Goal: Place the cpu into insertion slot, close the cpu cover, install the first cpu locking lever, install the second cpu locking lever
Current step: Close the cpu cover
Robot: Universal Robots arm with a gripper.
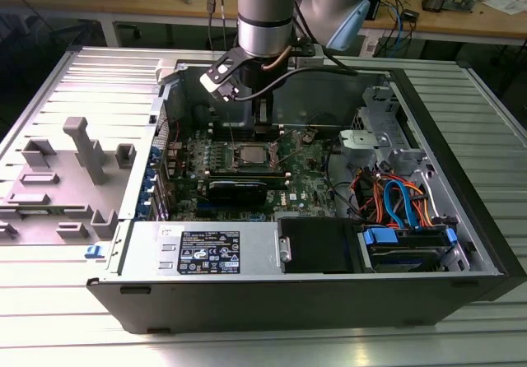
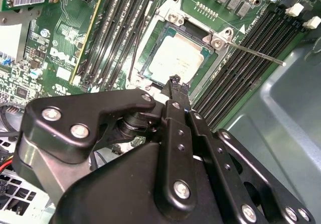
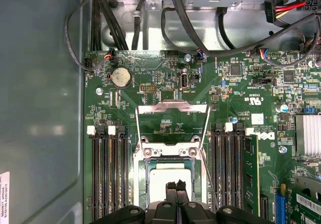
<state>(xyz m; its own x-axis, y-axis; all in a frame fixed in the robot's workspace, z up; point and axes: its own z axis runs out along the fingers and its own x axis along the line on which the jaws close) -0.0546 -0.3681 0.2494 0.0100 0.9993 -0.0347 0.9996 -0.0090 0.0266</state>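
Observation:
The cpu (image 3: pixel 165 178) lies flat in the insertion slot (image 3: pixel 144 180) on the green board, its silver top up; it also shows in the second wrist view (image 2: pixel 176 58). The cpu cover (image 3: pixel 173 104) is swung open beyond the slot, with bare board visible through its window. One thin locking lever (image 2: pixel 253 52) sticks out sideways from the end opposite the hinge, and another (image 2: pixel 133 58) runs along the opposite side of the slot. My gripper (image 3: pixel 176 186) hangs just above the cpu's near edge, fingers (image 2: pixel 175 83) shut together with nothing between them.
Long black memory slots (image 3: pixel 108 174) flank the socket on both sides. Black cable bundles (image 3: pixel 120 18) run along the case wall beyond the board. In the exterior view the arm (image 1: pixel 263 21) reaches down into the open case; drive bays and coloured cables (image 1: pixel 395 202) are at that view's right.

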